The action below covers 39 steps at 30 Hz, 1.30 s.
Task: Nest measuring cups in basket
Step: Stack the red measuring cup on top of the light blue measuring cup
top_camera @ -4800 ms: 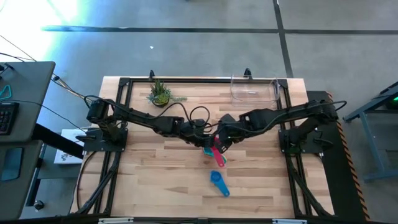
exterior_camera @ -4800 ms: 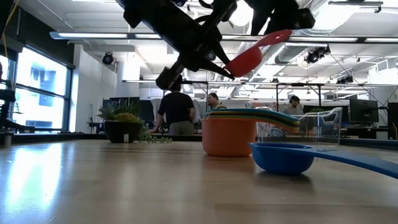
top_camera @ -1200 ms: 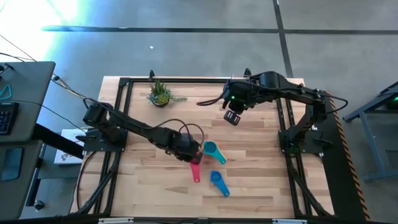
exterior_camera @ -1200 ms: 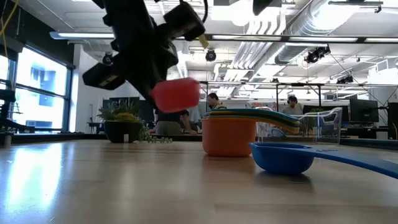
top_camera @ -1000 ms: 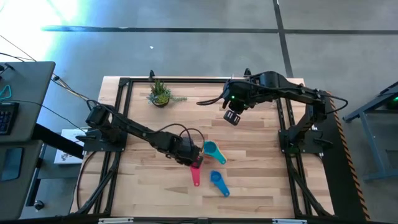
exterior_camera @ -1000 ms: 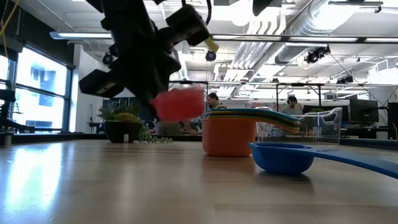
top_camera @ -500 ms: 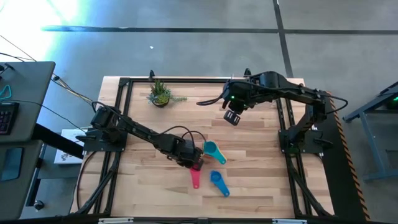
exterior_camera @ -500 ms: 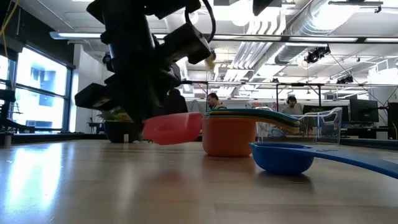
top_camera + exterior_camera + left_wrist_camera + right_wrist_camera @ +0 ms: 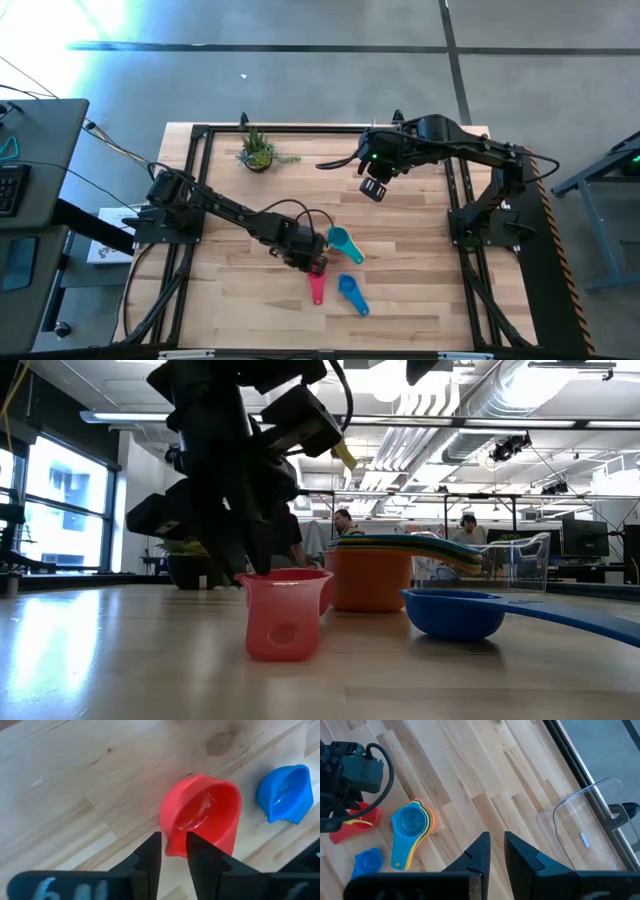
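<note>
From overhead, my left gripper [image 9: 312,262] sits at about 6 o'clock of table centre, over the pink cup [image 9: 284,613], which stands upright on the wood. Its fingers [image 9: 150,855] straddle the cup's rim, slightly parted; I can't tell whether they grip. My right gripper [image 9: 374,188] hangs at 1 o'clock, nearly closed and empty. A nested stack [image 9: 411,833], teal on top, lies at 1 o'clock of the pink cup, and the blue cup [image 9: 350,291] at 4 o'clock. The basket [image 9: 584,837] at 1 o'clock holds nothing, so I judge most of the work remains
</note>
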### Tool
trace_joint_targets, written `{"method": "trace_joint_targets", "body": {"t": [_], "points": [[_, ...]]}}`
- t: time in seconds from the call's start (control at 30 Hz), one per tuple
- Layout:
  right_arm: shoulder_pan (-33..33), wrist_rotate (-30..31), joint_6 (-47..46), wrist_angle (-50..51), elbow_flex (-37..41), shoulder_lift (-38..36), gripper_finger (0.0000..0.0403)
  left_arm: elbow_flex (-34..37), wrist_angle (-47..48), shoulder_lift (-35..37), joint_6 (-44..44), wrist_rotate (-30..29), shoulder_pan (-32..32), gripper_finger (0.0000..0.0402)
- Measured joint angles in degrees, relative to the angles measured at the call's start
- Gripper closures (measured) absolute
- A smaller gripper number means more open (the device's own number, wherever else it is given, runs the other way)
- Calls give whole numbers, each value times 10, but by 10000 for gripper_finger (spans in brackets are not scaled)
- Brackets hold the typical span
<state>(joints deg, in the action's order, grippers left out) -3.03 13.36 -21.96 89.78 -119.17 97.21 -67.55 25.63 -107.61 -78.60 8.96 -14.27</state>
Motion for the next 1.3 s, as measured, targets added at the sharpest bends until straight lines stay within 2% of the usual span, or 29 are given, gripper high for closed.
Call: {"method": "trace_joint_targets", "body": {"t": [0.33, 0.57, 1.1, 1.3], "points": [[12, -24, -63, 2, 0, 0, 355, 0, 0, 0, 44, 89, 17, 304], [56, -50, -148, 2, 0, 0, 355, -1, 7, 16, 92, 93, 15, 306], [219, -12, -462, -31, 0, 26, 355, 0, 194, 209, 213, -32, -18, 306], [256, -2, -527, -73, 0, 70, 353, 0, 262, 292, 223, -87, -39, 306]]}}
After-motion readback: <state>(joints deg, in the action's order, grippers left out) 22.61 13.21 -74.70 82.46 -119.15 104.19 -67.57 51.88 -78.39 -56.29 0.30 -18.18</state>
